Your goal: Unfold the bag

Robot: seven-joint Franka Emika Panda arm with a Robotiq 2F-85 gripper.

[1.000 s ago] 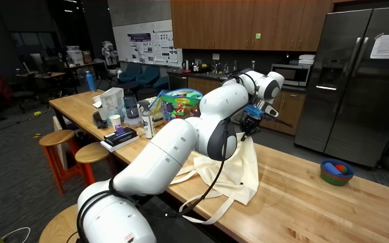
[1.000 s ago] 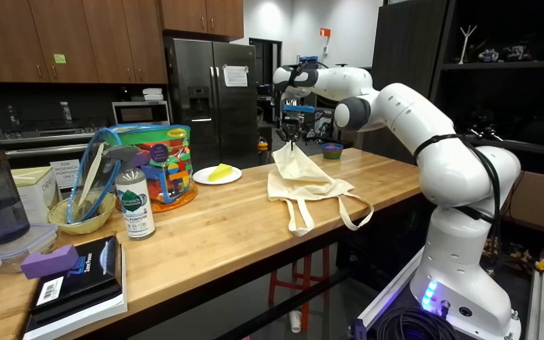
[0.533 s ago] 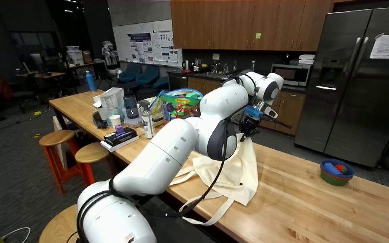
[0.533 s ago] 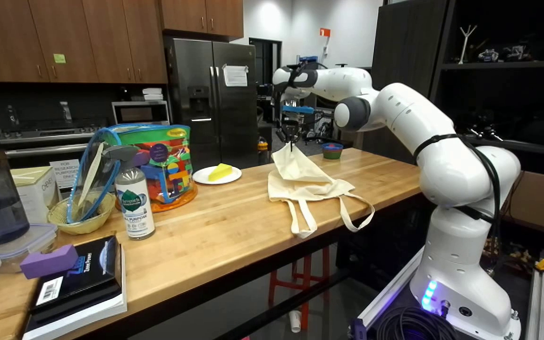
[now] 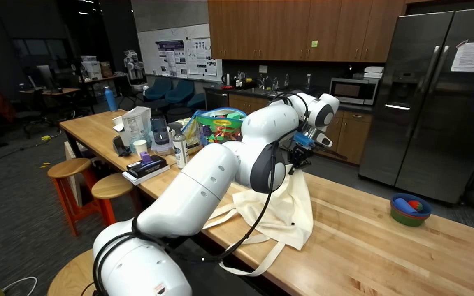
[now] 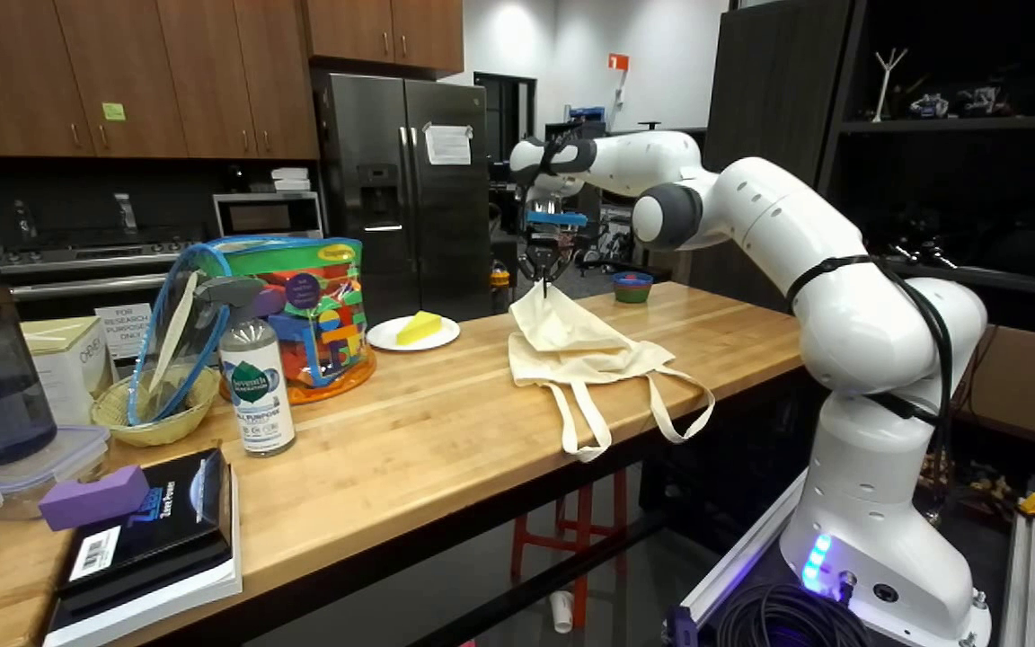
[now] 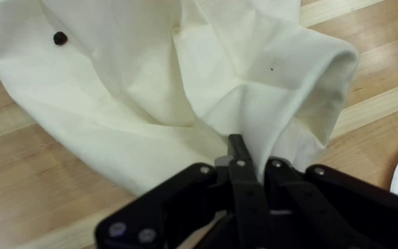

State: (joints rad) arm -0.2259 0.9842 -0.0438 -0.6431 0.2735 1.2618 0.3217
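The cream canvas bag (image 5: 290, 209) lies wrinkled on the wooden table (image 5: 368, 246). It also shows in an exterior view (image 6: 571, 341) and in the wrist view (image 7: 133, 86). One end is raised to a peak under my gripper (image 6: 545, 286). Its strap handles (image 6: 591, 422) hang over the table's edge. In the wrist view, my gripper (image 7: 254, 155) is shut on a fold of the bag. The left finger (image 7: 239, 152) shows against the cloth; the right fingertip is hidden behind it. A dark round spot (image 7: 60, 38) shows on the bag.
A white plate (image 6: 383, 340) with a yellow wedge (image 6: 419, 327) stands beside the bag. A clear bag of toy blocks (image 6: 324, 314) and a spray bottle (image 6: 252, 386) stand farther along. Nested bowls (image 5: 410, 213) stand towards the table's other end.
My gripper has moved a little down and to the left in both exterior views, bringing the bag's raised end with it. The straps have shifted slightly over the table's edge.
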